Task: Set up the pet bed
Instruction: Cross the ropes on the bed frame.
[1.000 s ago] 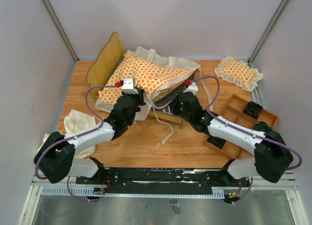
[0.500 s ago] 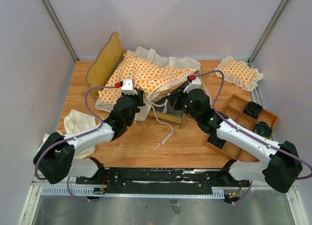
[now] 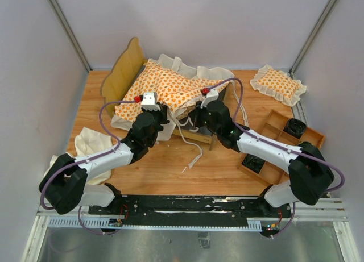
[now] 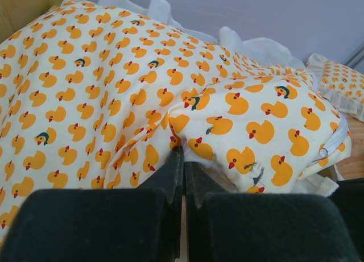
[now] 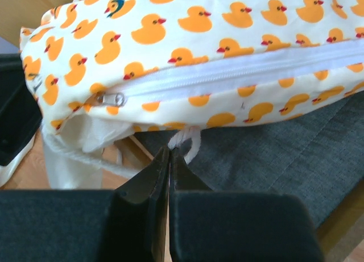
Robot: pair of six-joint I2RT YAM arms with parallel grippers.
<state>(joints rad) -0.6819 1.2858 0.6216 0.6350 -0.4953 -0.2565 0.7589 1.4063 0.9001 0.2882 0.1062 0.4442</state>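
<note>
The pet bed's light-wood frame has its scalloped headboard (image 3: pixel 126 69) at the back left and a near rail (image 3: pixel 196 136). Its grey fabric base (image 5: pixel 273 137) shows under the cushion in the right wrist view. The duck-patterned cushion (image 3: pixel 165 88) lies rumpled and tilted over the frame; it fills the left wrist view (image 4: pixel 114 86). My left gripper (image 3: pixel 162 110) is shut on a fold of the cushion's near edge (image 4: pixel 183 153). My right gripper (image 3: pixel 197 112) is shut on a white tie string (image 5: pixel 185 140) just under the cushion's zip side (image 5: pixel 227 74). Loose strings (image 3: pixel 193 151) trail onto the table.
A small square duck-patterned pillow (image 3: pixel 278 84) lies at the back right. A plain cream cloth (image 3: pixel 91 141) sits at the near left. A wooden compartment tray (image 3: pixel 284 142) with dark items stands at the right. Enclosure walls close in left, right and back.
My right gripper has moved left along the bed's near side to the cushion's corner. The cushion's right end has stayed about where it was. The left arm has stayed put.
</note>
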